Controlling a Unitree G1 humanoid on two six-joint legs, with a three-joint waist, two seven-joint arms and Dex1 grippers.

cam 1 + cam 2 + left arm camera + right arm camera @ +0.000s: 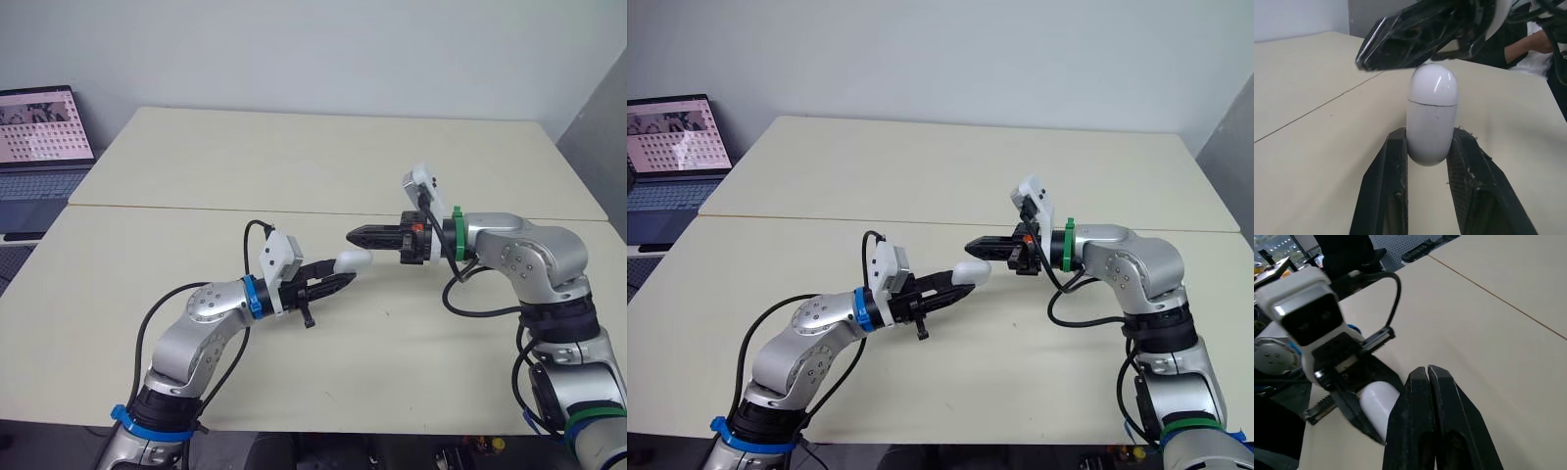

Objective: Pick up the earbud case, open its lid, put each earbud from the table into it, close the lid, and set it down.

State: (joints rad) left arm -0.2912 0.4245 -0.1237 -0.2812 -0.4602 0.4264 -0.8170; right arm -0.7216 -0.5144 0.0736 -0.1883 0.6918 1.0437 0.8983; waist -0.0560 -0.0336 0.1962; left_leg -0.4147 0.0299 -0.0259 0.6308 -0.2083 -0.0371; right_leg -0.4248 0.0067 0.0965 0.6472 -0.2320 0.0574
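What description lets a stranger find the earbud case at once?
Start at the near beige table. Above its middle, the left hand grips the earbud case, facing the right hand. It is the only glossy white capsule between black fingers.

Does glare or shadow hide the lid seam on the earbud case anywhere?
Left wrist view: small bright streaks on the dome of the earbud case, seam still plainly readable; glossy reflections on the right gripper close to its lid end. Left eye view: soft, faint shadows on the table.
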